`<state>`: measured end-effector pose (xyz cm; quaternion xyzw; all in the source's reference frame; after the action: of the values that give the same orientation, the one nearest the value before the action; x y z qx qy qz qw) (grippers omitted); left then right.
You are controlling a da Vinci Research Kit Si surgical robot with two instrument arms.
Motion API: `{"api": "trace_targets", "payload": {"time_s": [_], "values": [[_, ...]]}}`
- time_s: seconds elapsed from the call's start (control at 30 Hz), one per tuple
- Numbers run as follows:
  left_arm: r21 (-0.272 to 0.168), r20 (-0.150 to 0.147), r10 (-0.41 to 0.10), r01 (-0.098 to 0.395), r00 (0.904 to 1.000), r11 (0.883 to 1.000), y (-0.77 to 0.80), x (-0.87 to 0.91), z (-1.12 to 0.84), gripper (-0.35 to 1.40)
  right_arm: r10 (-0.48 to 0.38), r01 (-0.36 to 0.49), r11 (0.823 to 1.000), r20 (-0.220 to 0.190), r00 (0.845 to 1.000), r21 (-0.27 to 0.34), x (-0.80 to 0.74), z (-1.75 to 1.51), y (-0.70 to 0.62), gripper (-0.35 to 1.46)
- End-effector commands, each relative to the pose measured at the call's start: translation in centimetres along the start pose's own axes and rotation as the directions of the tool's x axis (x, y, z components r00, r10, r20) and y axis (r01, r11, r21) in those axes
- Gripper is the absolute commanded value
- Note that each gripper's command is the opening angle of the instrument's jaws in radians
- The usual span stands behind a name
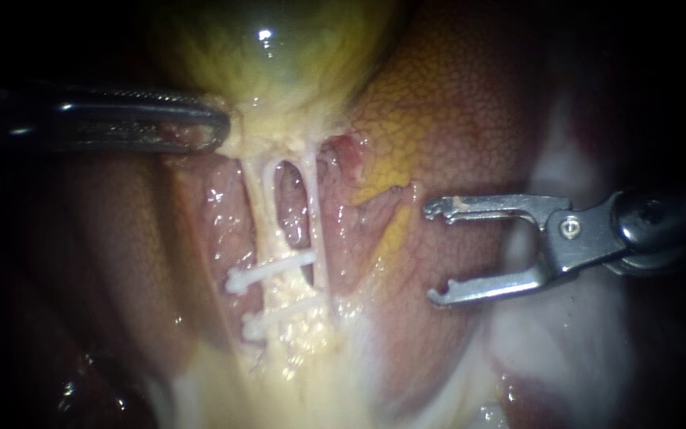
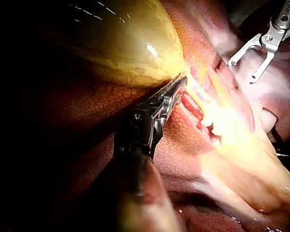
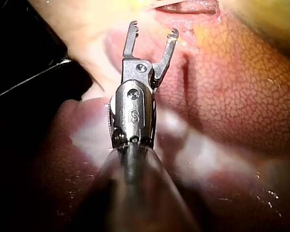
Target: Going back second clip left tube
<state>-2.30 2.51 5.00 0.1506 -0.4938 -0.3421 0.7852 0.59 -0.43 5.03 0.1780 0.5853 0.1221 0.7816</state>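
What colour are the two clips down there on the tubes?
White: the upper clip and the lower clip both, clearest in the endoscope view.

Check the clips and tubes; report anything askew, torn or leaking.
Nothing stands out. The upper clip and lower clip lie parallel, slightly slanted, across the left tube; no tear or leak shows. The left instrument grips the gallbladder at its neck; the right instrument, jaws open and empty, stands clear.

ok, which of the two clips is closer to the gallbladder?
The upper clip in the endoscope view; the other clip sits below it, farther from the gallbladder.
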Motion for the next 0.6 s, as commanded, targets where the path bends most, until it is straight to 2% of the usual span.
{"api": "trace_targets", "payload": {"time_s": [0.03, 0.37, 0.6], "values": [[-0.002, 0.001, -0.001, 0.001, 1.0000, 1.000, 0.01, 0.02, 0.03, -0.35, 0.000, 0.000, 1.000, 0.000, 1.000, 0.001, 0.00, 0.00, 0.00, 0.50], [0.003, -0.008, -0.010, 0.010, 0.9999, 1.000, 0.09, 0.15, 0.32, -0.35, 0.000, 0.000, 1.000, 0.000, 1.000, 0.000, 0.00, -0.01, -0.01, 0.50], [0.006, -0.011, -0.009, 0.009, 0.9999, 1.000, 0.10, 0.18, 0.37, -0.35, 0.000, 0.000, 1.000, 0.000, 1.000, 0.000, 0.00, -0.01, -0.01, 0.50]]}}
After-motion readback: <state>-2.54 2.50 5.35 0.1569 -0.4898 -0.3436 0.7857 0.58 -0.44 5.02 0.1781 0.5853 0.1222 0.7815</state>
